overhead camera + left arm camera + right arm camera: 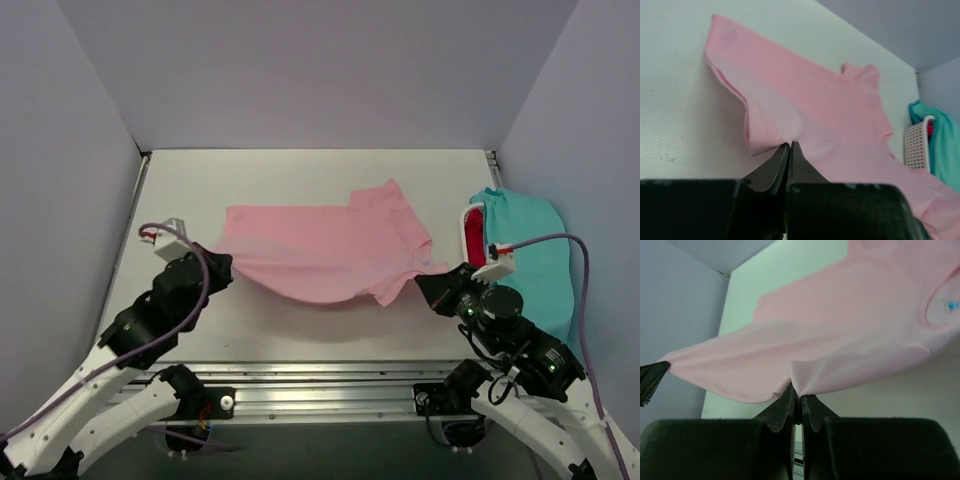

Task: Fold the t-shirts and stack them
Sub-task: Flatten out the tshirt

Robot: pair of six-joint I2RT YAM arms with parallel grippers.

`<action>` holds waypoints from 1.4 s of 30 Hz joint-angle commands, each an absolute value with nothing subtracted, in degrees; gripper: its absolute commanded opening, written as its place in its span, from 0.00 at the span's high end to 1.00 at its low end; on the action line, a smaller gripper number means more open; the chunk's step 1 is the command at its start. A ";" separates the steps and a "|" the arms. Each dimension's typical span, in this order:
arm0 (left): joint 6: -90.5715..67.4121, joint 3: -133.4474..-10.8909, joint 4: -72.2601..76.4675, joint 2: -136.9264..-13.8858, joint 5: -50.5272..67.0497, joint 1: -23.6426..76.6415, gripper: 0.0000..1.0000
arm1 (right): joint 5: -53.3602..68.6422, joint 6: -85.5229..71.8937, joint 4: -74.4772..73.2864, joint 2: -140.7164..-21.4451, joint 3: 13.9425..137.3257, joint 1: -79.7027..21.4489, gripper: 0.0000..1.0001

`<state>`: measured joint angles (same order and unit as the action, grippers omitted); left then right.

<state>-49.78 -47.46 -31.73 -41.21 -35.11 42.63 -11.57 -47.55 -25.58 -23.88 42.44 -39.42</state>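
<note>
My left hand (222,263) and right hand (433,276) each pinch a near corner of the pink shirt (320,248), its near edge sagging between them.

The light pink t-shirt (320,250) lay spread sideways across the middle of the table (300,175), with one short sleeve pointing toward the far wall and its neck opening toward the right. Its far half rested flat. Its near edge was raised at two pinched points, one in the left gripper (222,262) and one in the right gripper (440,275), and sagged between them. A teal t-shirt (530,260) lay crumpled at the right edge, a strip of red t-shirt (478,240) just beside it.
</note>
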 commanded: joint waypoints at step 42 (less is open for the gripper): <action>-22.49 -63.74 -15.04 -38.21 -14.75 26.54 0.98 | -9.38 -34.71 0.94 -49.64 68.84 -19.07 1.00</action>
